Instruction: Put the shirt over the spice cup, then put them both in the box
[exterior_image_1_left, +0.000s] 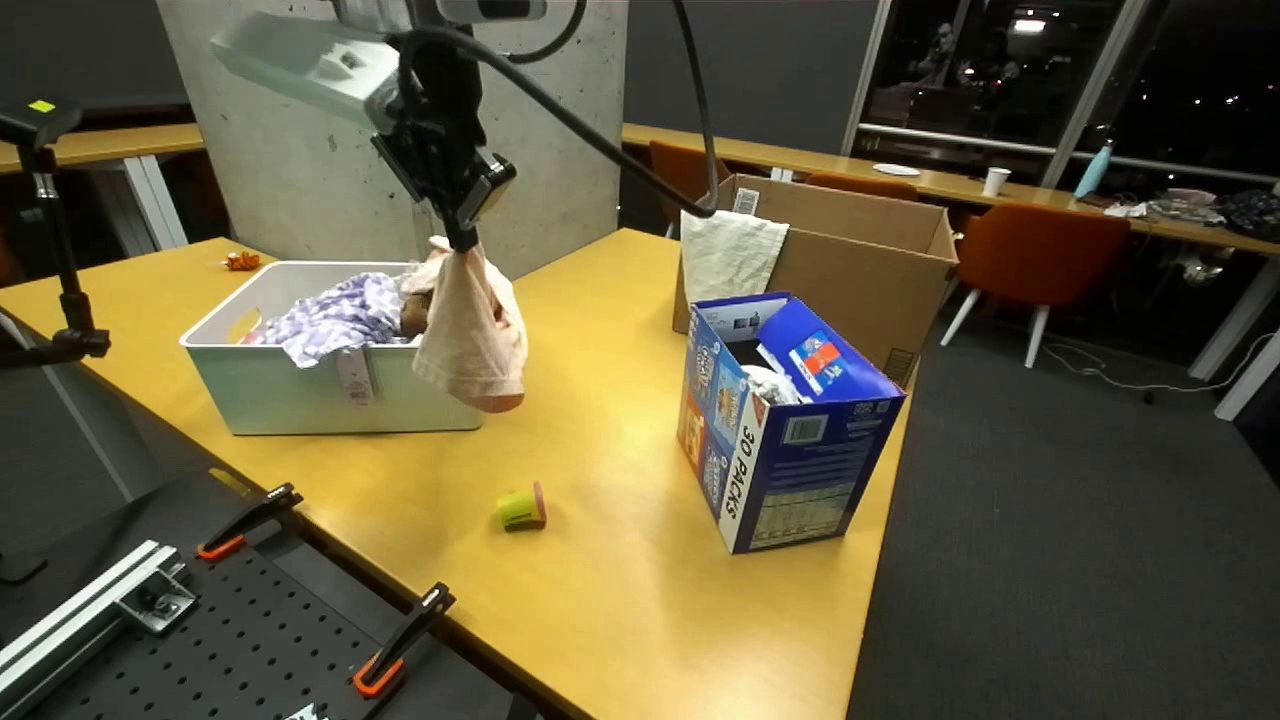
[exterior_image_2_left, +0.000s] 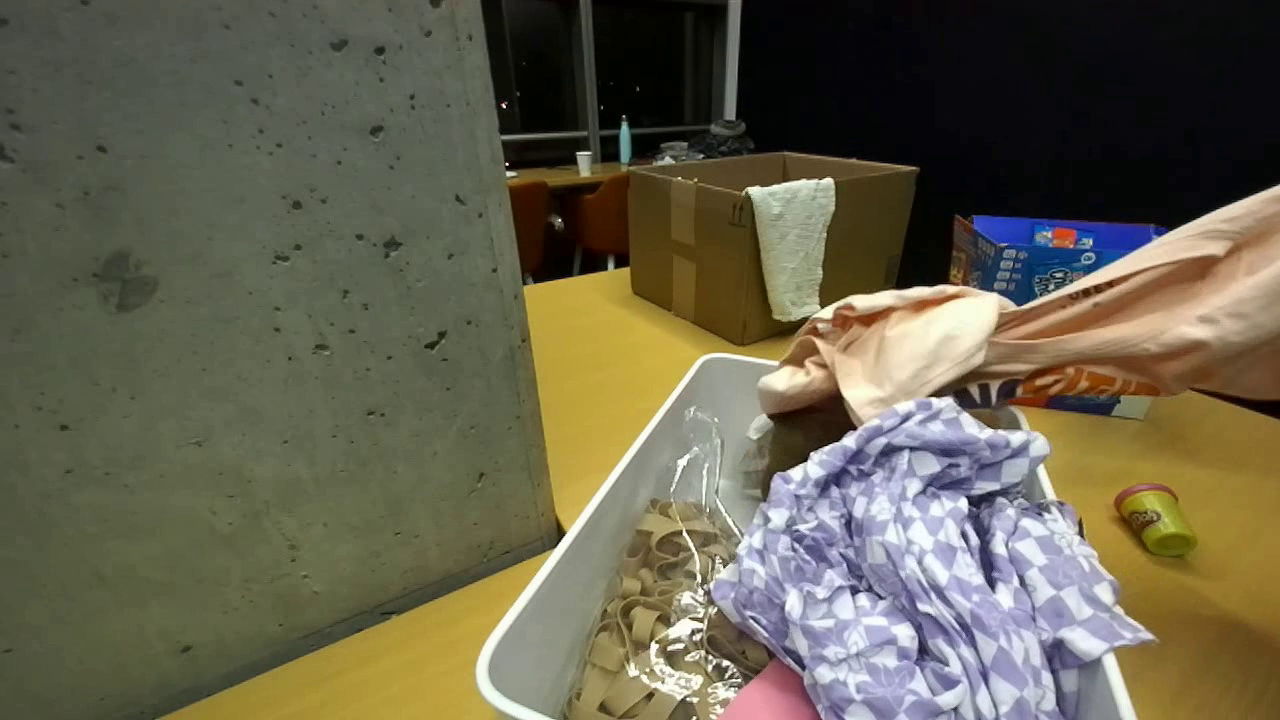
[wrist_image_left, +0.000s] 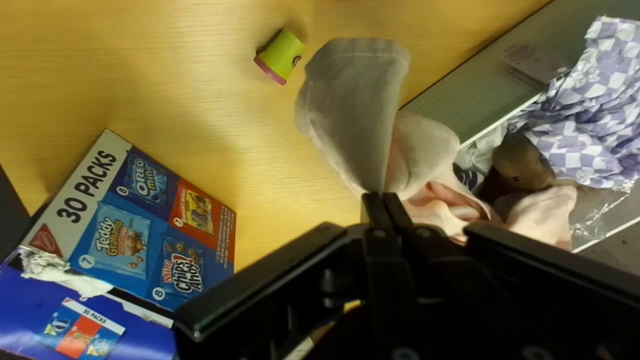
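Observation:
The peach-pink shirt (exterior_image_1_left: 470, 330) hangs from my gripper (exterior_image_1_left: 462, 240), whose fingers are shut on it. In the wrist view a pale fold of the shirt (wrist_image_left: 355, 95) drops below the gripper (wrist_image_left: 381, 196). The shirt's far end (exterior_image_2_left: 880, 350) trails into the grey bin. On the table lies the small yellow-green spice cup (exterior_image_1_left: 522, 508) with a pink end, on its side; the wrist view has the spice cup (wrist_image_left: 282, 55) beside the hanging cloth, apart from it. The open brown cardboard box (exterior_image_2_left: 660, 250) stands at the table's back, its inside mostly hidden.
The grey bin (exterior_image_1_left: 340, 400) holds a purple checked cloth (exterior_image_2_left: 900, 560) and other items. A blue snack carton (exterior_image_1_left: 800, 490) stands before the box near the table edge. A white cloth (exterior_image_2_left: 795, 240) drapes over the box's rim. Clamps (exterior_image_1_left: 405, 640) grip the table's near edge.

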